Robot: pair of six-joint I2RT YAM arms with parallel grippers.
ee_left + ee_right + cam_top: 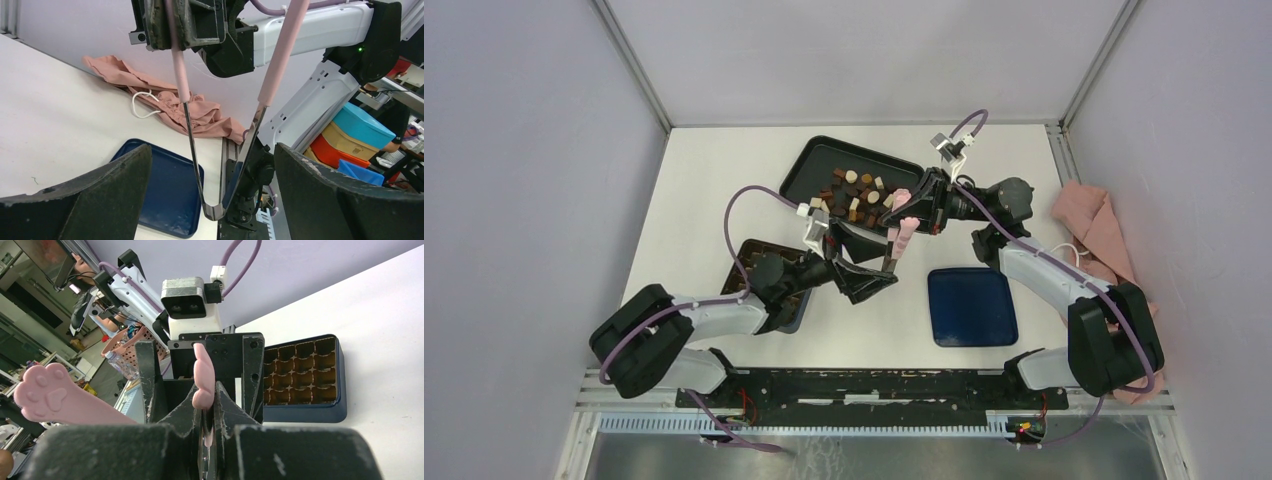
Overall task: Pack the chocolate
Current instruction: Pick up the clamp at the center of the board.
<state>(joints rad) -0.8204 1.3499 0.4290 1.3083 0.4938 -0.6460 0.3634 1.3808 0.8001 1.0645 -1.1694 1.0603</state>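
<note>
The chocolate (pixel 856 196), many small brown and cream pieces, lies in a black tray (pixel 807 158) at the back of the table. My right gripper (pixel 912 213) (pixel 209 416) is shut on one arm of the pink tweezers (pixel 903 229) (pixel 204 381) (pixel 180 75); the other arm's paw tip (pixel 44 395) sticks out free. The tweezers' metal hinge end (pixel 215 210) hangs between the wide-apart fingers of my left gripper (pixel 890 264) (pixel 211 150), which is open and touches nothing. The dark compartment box (pixel 759 270) (pixel 301 373) sits under my left arm, its cells showing no pieces.
A blue lid (pixel 971 306) (pixel 167 192) lies front right of centre. A pink cloth (pixel 1092 229) (pixel 165 97) is bunched against the right wall. Both arms meet close together mid-table, just in front of the tray.
</note>
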